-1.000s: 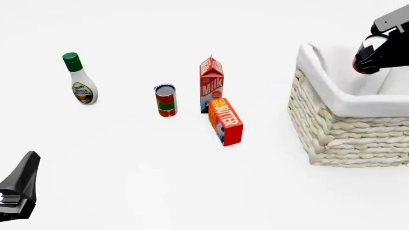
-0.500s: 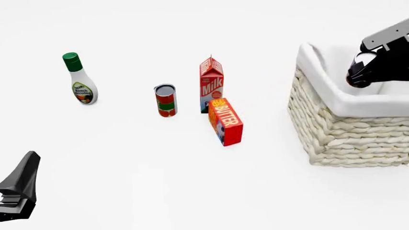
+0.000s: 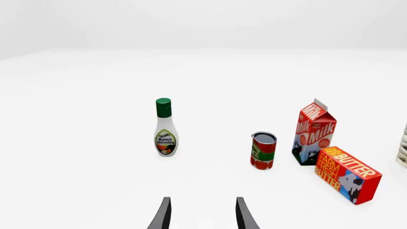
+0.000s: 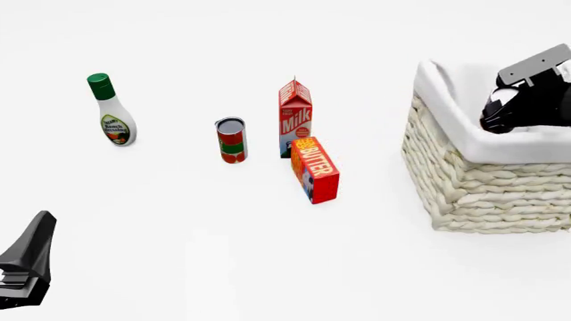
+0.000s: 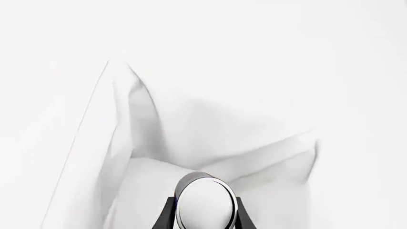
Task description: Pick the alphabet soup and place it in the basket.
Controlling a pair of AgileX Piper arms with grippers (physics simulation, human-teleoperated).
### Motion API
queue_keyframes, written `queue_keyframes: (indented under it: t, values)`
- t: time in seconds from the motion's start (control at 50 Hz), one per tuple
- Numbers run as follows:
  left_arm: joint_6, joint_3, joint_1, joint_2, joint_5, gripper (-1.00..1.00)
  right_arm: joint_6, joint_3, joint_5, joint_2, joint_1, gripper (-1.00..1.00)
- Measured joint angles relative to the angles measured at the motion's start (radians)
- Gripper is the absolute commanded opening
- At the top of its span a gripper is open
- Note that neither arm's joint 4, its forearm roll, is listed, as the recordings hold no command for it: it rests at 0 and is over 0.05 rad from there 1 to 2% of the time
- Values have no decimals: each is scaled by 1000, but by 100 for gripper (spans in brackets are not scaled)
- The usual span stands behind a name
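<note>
Now I hold the alphabet soup (image 5: 205,200) inside the basket (image 4: 464,180).
My right gripper (image 4: 501,115) pinches the can on both sides, whitish lid facing the wrist camera, low within the white cloth lining at the far right. My left gripper (image 3: 202,214) hangs spread at the near left, holding nothing.

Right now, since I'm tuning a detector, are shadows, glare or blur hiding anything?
Front view: flat, nearly shadowless light, all sharp; the basket lining blends into the white table. Right wrist view: white on white, only the alphabet soup lid between the right gripper fingers stands out. Left wrist view: crisp labels, no glare.
</note>
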State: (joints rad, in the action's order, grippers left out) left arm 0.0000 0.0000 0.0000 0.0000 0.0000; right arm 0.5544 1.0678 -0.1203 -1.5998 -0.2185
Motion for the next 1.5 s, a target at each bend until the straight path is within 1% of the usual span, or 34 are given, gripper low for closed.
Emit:
queue_keyframes:
  t: [0.5,0.52,0.8,1.08,1.28,1.5]
  values:
    - [0,0,0,0,0,100,9,30,38,-85,-20,-100]
    - [0,0,0,0,0,100,9,31,38,-86,-21,100]
    - [0,0,0,0,0,100,-6,51,28,-59,-19,100]
    - [0,0,0,0,0,100,-10,72,-30,37,4,100]
    - [0,0,0,0,0,100,-18,89,-124,187,56,100]
    - [0,0,0,0,0,100,-23,139,-286,416,161,100]
